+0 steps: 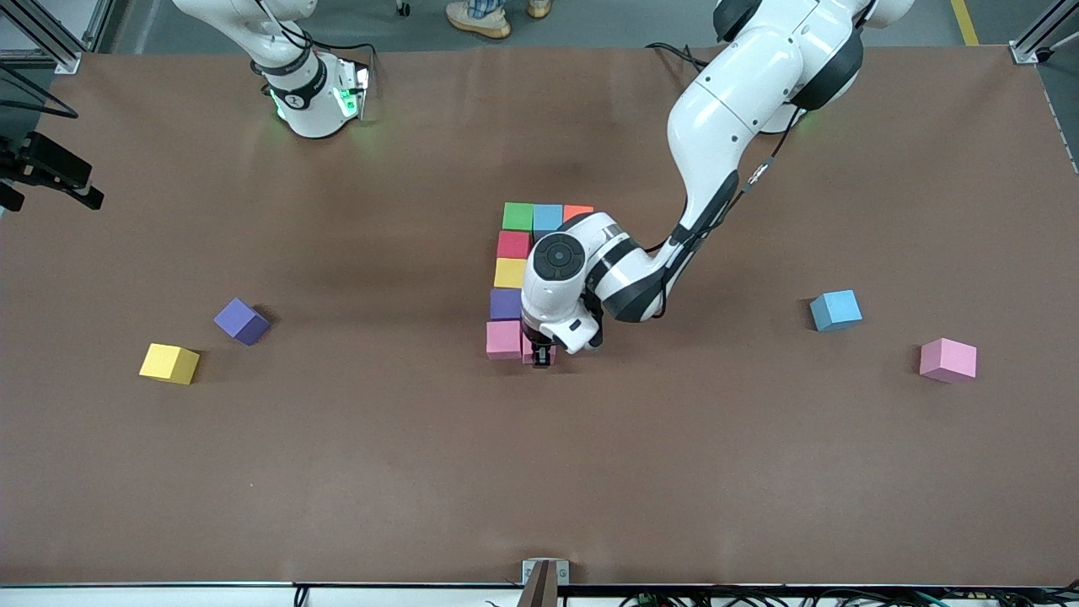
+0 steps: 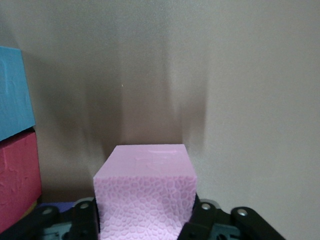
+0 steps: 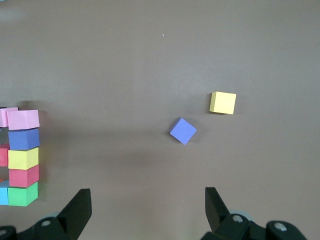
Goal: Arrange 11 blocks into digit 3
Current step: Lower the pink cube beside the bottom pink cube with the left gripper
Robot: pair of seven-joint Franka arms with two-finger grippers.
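From the front view we see no readable writing; the left end effector is down on the worktop at the digit 3, beside a pink block. Left wrist view: its fingers flank a second pink block; whether they clamp it we cannot tell. Right wrist view: the waiting right end effector hangs with fingers apart.

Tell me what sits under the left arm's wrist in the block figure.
The left gripper holds a pink block beside the corner pink block. A red block and a light blue block show alongside; the front view hides the rest.
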